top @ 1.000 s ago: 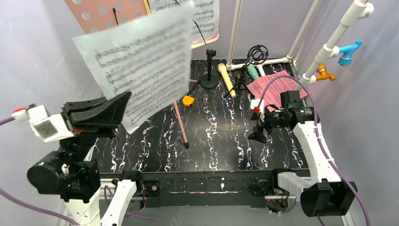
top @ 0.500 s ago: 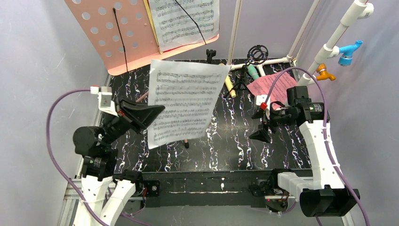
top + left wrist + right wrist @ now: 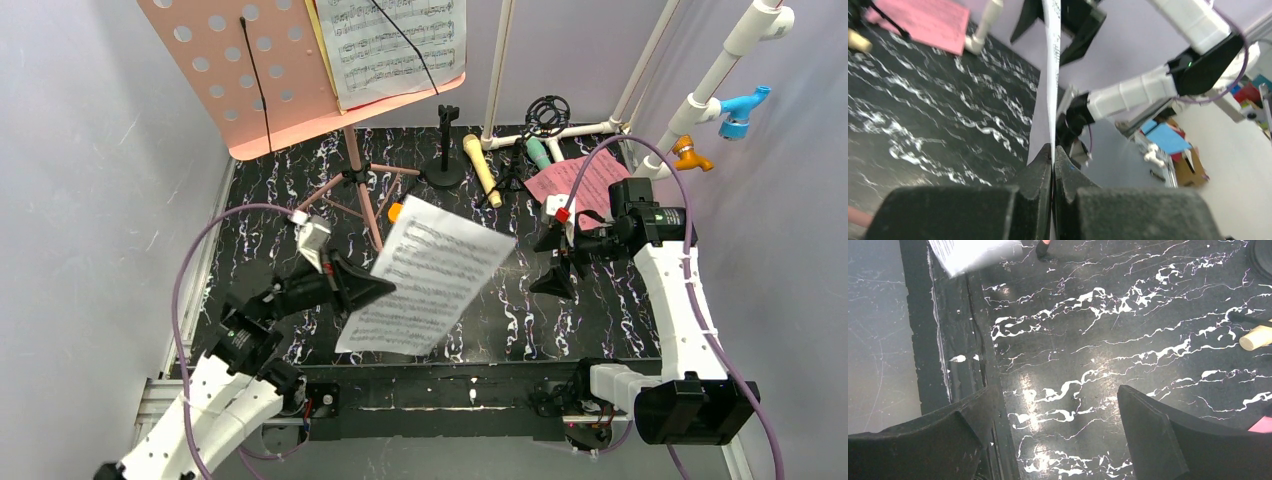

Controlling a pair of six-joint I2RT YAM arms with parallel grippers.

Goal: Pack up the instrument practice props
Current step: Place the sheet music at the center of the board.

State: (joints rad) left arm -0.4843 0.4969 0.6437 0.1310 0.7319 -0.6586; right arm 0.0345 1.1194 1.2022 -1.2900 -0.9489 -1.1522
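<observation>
Paper, thin and white with black printed staves, is hanging in the left gripper (image 3: 378, 290): this white music sheet (image 3: 432, 288) is floating above the near middle of the table (image 3: 500, 325). Its long axis is running from near-left to far-right. The left wrist view is showing the sheet edge-on, a slightly curling strip, with the 2 matte black rubbery fingers (image 3: 1040, 167) pinching tight on its left edge.

The right gripper (image 3: 556, 272) is hovering over the right side of the glossy black, white-veined tabletop. Its wedge-shaped fingers (image 3: 1168, 435) are standing wide apart with nothing between them.

At the far left, the pink perforated music board (image 3: 230, 70) is tilting on thin pink tripod legs (image 3: 362, 205) and carrying another printed sheet (image 3: 395, 40). On the far right, the beige microphone (image 3: 482, 170), a slim rounded cylinder, is lying with its long axis near to far. The teal microphone (image 3: 538, 153) is lying just beside it, and a flat pink sheet (image 3: 582, 180) is lying near both.
</observation>
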